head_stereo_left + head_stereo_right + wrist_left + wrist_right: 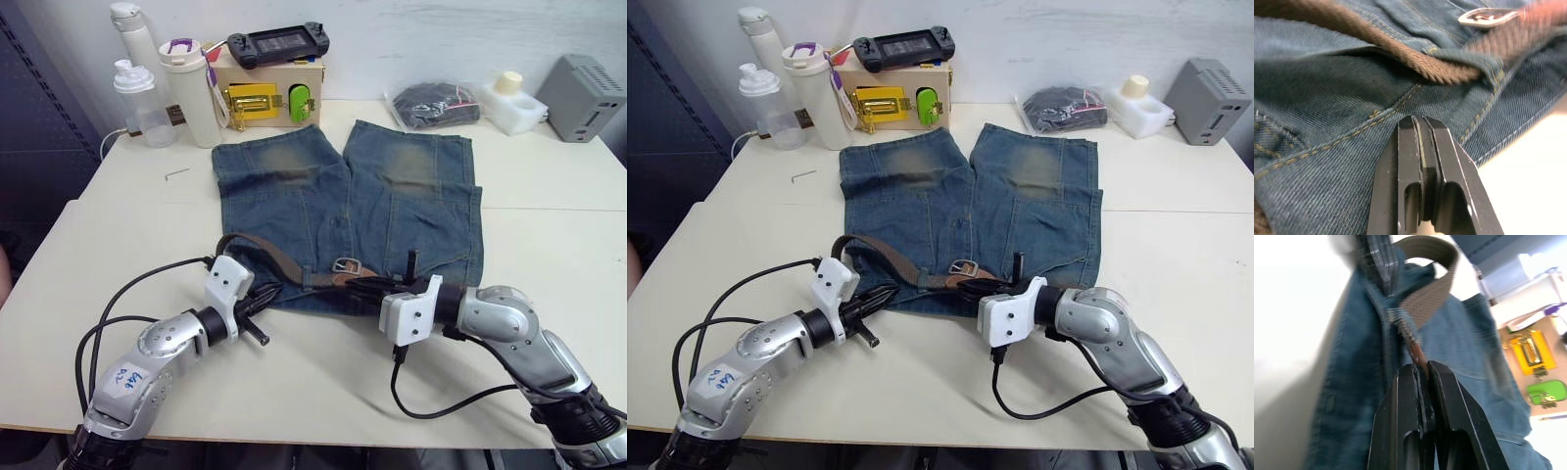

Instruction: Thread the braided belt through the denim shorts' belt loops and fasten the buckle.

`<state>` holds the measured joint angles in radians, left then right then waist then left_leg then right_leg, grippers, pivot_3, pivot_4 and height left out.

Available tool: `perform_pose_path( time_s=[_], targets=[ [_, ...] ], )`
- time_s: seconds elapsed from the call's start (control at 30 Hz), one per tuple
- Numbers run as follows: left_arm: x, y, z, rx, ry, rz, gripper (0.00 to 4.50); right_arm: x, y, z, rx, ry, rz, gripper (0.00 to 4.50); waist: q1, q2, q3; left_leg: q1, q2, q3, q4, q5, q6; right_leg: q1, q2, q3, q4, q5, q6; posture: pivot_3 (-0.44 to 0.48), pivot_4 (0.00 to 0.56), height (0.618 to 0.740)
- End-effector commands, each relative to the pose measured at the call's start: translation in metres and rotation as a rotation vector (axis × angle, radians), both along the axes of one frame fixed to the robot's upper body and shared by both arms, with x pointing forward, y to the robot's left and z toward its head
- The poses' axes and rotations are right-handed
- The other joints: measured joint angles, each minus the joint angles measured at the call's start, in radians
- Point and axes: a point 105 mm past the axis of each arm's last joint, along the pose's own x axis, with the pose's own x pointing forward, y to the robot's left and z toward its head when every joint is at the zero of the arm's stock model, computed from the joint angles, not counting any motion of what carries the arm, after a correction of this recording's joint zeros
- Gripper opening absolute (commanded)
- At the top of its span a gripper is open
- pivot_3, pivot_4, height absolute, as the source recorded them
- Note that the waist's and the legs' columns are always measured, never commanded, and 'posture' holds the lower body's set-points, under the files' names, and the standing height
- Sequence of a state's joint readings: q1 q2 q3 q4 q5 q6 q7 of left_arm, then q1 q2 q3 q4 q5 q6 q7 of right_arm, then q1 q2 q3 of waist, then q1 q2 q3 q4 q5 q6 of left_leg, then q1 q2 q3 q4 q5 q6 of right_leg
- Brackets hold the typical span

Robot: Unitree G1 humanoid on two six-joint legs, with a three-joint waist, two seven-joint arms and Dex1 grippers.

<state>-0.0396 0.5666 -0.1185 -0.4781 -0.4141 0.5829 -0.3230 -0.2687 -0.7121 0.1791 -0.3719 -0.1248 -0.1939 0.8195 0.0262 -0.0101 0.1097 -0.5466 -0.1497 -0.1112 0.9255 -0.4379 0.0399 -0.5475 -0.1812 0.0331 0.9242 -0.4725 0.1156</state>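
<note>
The denim shorts (pixel 392 196) lie flat on the table with the waistband toward me. The braided belt (pixel 279 257) curves along the waistband's left half, and its silver buckle (pixel 345 264) rests near the middle. In the left wrist view the belt (pixel 1440 73) runs under a belt loop (pixel 1491 66), with the buckle (pixel 1484 17) beyond. My left gripper (pixel 261 294) is shut just over the waistband's left part, its fingertips (pixel 1410 127) pressed together above the denim. My right gripper (pixel 364 284) sits at the waistband's middle, shut on a brown belt end (pixel 1415 350) that leads through a loop (pixel 1396 318).
At the back left stand a clear bottle (pixel 137 98), a white tumbler (pixel 191 93) and a wooden box (pixel 269 93) with a game console on top. A black pouch (pixel 431 103), white block (pixel 514 103) and grey box (pixel 583 98) sit back right. A small hex key (pixel 176 174) lies left.
</note>
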Motion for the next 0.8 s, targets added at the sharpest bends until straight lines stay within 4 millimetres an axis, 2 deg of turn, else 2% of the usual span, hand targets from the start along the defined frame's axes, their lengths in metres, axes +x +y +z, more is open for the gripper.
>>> perform_pose_path(
  time_s=[0.03, 0.2, 0.27, 0.37, 0.47, 0.57, 0.7, 0.8],
  targets=[
    [-0.014, 0.009, -0.05, 0.13, 0.15, 0.002, 0.03, -0.004, -0.011, 0.045, 0.05, -0.086, -0.009, 0.0, 0.001, 0.0, 0.0, 0.0, 0.0, 0.0, 0.0, 0.0, 0.0, 0.0, 0.0, 0.0, 0.0, 0.0, 0.0, 0.0, 0.15, 0.645],
    [-0.013, 0.011, -0.048, 0.121, 0.129, 0.008, 0.03, -0.001, -0.03, 0.071, 0.046, -0.101, -0.052, 0.0, 0.001, 0.001, -0.001, 0.0, 0.0, 0.0, 0.0, 0.0, 0.0, 0.0, 0.0, -0.001, -0.001, 0.0, 0.0, 0.0, 0.15, 0.645],
    [-0.01, 0.01, -0.044, 0.129, 0.104, -0.007, 0.03, 0.008, -0.049, 0.075, -0.006, -0.109, -0.108, 0.0, 0.001, 0.001, -0.001, 0.0, 0.0, 0.0, 0.0, 0.0, 0.0, 0.0, 0.0, -0.001, -0.001, 0.0, 0.0, 0.0, 0.15, 0.645],
    [-0.01, 0.004, -0.034, 0.105, 0.067, -0.049, 0.03, 0.017, -0.064, 0.08, -0.03, -0.129, -0.156, 0.0, 0.001, 0.001, -0.001, 0.0, 0.0, 0.0, 0.0, 0.0, 0.0, 0.0, 0.0, -0.001, -0.001, 0.0, 0.0, 0.0, 0.15, 0.645],
    [-0.018, -0.005, -0.014, 0.033, 0.03, -0.126, 0.03, 0.019, -0.065, 0.082, -0.026, -0.133, -0.153, 0.0, 0.0, 0.001, 0.0, 0.0, 0.0, 0.001, 0.0, 0.0, 0.0, 0.0, -0.001, -0.001, -0.001, 0.0, 0.0, 0.0, 0.15, 0.645],
    [-0.032, -0.013, 0.018, -0.09, -0.019, -0.24, 1.02, 0.018, -0.056, 0.082, -0.013, -0.132, -0.121, 0.0, -0.003, 0.002, 0.001, -0.001, 0.001, 0.001, -0.001, 0.0, 0.0, -0.001, -0.001, -0.001, -0.002, 0.0, 0.0, 0.0, 0.15, 0.645],
    [-0.05, -0.016, 0.061, -0.281, 0.017, -0.382, 2.54, 0.018, -0.043, 0.08, 0.002, -0.129, -0.086, 0.0, -0.001, 0.001, 0.004, -0.003, 0.002, 0.001, 0.0, 0.0, 0.0, -0.002, 0.0, -0.002, -0.002, 0.0, 0.0, 0.0, 0.15, 0.645],
    [-0.039, -0.011, 0.091, -0.362, -0.028, -0.373, 3.83, 0.018, -0.039, 0.079, 0.001, -0.128, -0.071, 0.0, 0.001, 0.001, 0.004, -0.003, 0.002, -0.001, 0.0, 0.0, 0.0, -0.002, 0.0, -0.003, -0.002, 0.0, 0.001, 0.0, 0.15, 0.645]
  ],
)
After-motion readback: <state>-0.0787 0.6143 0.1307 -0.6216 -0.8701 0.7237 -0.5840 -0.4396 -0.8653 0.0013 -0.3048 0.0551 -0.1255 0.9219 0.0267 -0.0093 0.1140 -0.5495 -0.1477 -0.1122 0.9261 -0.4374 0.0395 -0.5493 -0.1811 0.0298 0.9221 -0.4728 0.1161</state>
